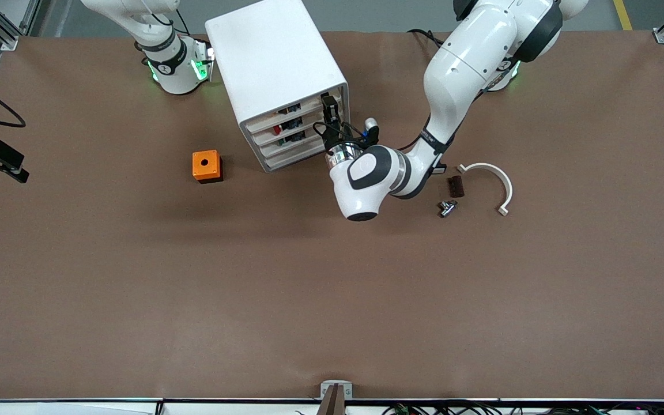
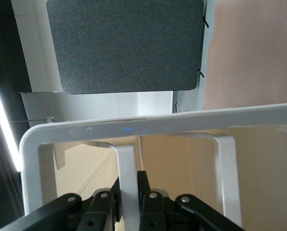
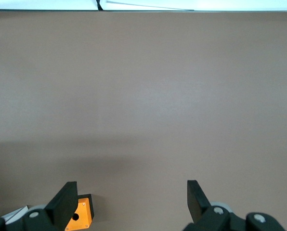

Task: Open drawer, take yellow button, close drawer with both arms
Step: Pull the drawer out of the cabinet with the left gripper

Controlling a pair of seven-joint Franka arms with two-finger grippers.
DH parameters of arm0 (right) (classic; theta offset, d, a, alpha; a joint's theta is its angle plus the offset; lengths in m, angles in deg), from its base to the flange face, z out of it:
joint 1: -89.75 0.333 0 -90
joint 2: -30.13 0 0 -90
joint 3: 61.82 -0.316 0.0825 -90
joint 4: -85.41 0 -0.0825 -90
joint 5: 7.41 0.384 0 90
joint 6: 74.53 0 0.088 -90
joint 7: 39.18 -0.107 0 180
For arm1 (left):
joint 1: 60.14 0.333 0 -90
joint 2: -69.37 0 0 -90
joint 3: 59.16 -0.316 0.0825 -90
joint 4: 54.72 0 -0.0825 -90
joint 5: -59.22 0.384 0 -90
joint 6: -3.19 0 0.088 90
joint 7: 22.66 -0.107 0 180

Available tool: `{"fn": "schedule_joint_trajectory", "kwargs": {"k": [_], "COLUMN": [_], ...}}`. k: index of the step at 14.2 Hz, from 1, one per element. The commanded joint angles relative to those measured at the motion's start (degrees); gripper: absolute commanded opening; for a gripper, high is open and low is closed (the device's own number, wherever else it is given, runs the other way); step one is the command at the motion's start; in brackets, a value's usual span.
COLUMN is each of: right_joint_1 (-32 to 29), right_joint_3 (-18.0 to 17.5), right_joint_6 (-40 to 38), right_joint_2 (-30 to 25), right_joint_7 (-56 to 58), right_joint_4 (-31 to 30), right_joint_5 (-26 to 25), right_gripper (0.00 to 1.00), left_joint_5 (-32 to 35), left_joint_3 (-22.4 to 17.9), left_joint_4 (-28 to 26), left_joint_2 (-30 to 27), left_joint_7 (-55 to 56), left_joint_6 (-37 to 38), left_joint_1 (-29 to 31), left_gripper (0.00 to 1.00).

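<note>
1. Your left claw (image 1: pixel 329 113) is clamping shut on the drawer (image 1: pixel 286 113) front, topmost in the cabinet (image 1: pixel 274 63).
2. Drawer is looking light, rigid; pull straight.
3. Right claw (image 3: pixel 132 199) is waiting, gaping.

The drawer (image 1: pixel 294 110), uppermost of four shallow white trays in a rounded white cabinet, sits closed and level with the three below it. The left gripper (image 1: pixel 330 109) is clamped on its front (image 2: pixel 126 192) at the end toward the left arm. The right gripper (image 3: pixel 131 202) waits spread wide above the table.
</note>
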Motion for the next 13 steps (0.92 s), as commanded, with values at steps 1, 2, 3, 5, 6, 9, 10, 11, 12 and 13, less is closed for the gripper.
{"fn": "schedule_joint_trajectory", "kwargs": {"k": [1, 2, 3, 5, 6, 9, 10, 11, 12, 13], "right_joint_1": [-1.01, -1.01, -1.01, -1.01, -1.01, -1.01, -1.01, -1.01, -1.01, -1.01], "right_joint_3": [-0.65, -0.65, -0.65, -0.65, -0.65, -0.65, -0.65, -0.65, -0.65, -0.65], "right_joint_6": [-0.69, -0.69, -0.69, -0.69, -0.69, -0.69, -0.69, -0.69, -0.69, -0.69], "right_joint_2": [0.39, 0.39, 0.39, 0.39, 0.39, 0.39, 0.39, 0.39, 0.39, 0.39], "right_joint_7": [-0.11, -0.02, -0.02, -0.11, -0.11, -0.11, -0.11, -0.11, -0.11, -0.11], "right_joint_4": [1.12, 1.12, 1.12, 1.12, 1.21, 1.12, 1.12, 1.12, 1.12, 1.12], "right_joint_5": [-0.14, -0.05, -0.14, -0.05, -0.05, -0.05, -0.05, -0.05, -0.05, -0.05], "right_gripper": [1.00, 1.00, 1.00, 1.00, 1.00, 1.00, 1.00, 1.00, 1.00, 1.00], "left_joint_5": [-2.05, -2.05, -2.05, -2.14, -2.05, -2.22, -2.31, -2.31, -2.31, -2.31], "left_joint_3": [-0.17, -0.35, -0.44, -0.44, -0.52, -0.52, -0.61, -0.61, -0.61, -0.70], "left_joint_4": [0.29, 0.29, 0.29, 0.29, 0.37, 0.55, 0.72, 1.07, 1.16, 1.25], "left_joint_2": [-0.41, -0.41, -0.32, -0.32, -0.32, -0.32, -0.32, -0.32, -0.32, -0.32], "left_joint_7": [0.60, 0.51, 0.34, 0.33, 0.33, 0.33, 0.33, 0.33, 0.33, 0.42], "left_joint_6": [0.70, 0.70, 0.70, 0.53, 0.44, 0.09, -0.69, -1.14, -1.40, -1.75], "left_joint_1": [0.86, 1.03, 1.64, 3.31, 3.93, 6.83, 7.88, 8.67, 9.38, 10.17], "left_gripper": [0.10, 0.10, 0.10, 0.10, 0.10, 0.12, 0.12, 0.12, 0.13, 0.13]}}
